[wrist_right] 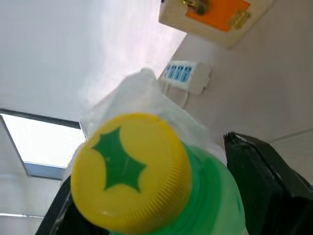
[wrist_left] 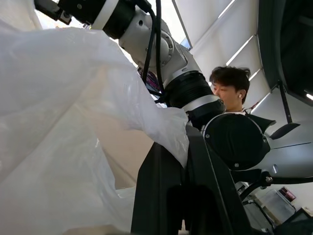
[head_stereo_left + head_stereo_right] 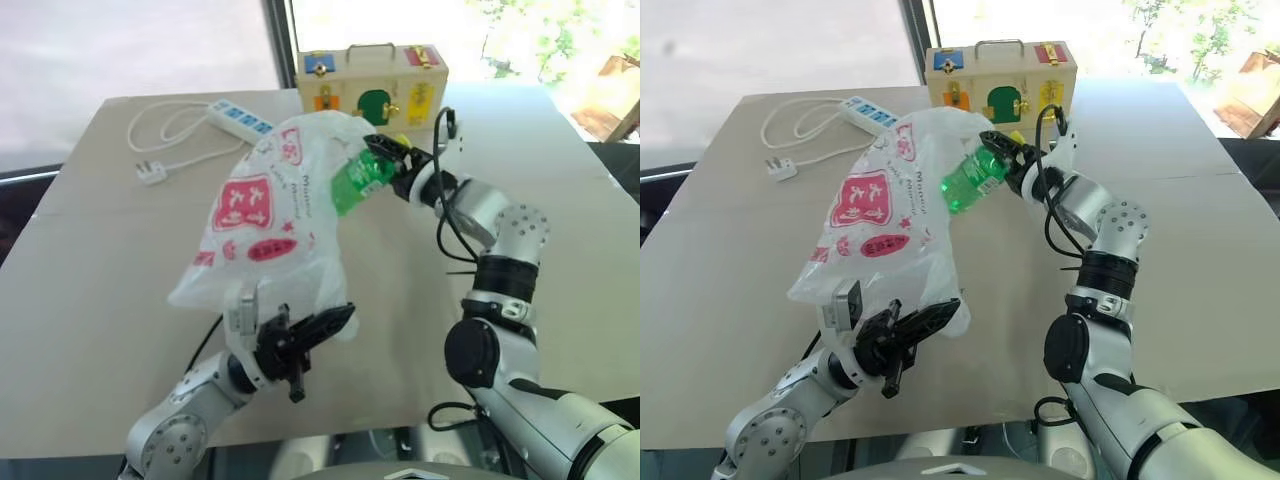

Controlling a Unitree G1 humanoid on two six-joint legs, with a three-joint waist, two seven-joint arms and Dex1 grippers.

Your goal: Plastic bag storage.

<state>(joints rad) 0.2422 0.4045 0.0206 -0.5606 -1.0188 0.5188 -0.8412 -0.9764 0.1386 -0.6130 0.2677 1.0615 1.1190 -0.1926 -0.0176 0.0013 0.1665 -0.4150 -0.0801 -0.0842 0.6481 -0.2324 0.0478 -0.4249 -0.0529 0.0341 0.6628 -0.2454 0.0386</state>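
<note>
Item logged: plastic bag (image 3: 262, 225), held above the table (image 3: 90, 330), long axis slanting from my left gripper (image 3: 310, 335), clamped tight on its lower edge, up toward the wooden box (image 3: 371, 83). My right gripper (image 3: 385, 160) gripped a green bottle (image 3: 360, 181), base pointing into the bag's upper end.

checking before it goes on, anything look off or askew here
Nothing is spilled or damaged. The left gripper pinches a fold of the plastic bag, holding it up off the table. The right gripper holds a green bottle, tilted at the bag's opening. The power strip cord lies loosely looped near the wooden box.
</note>
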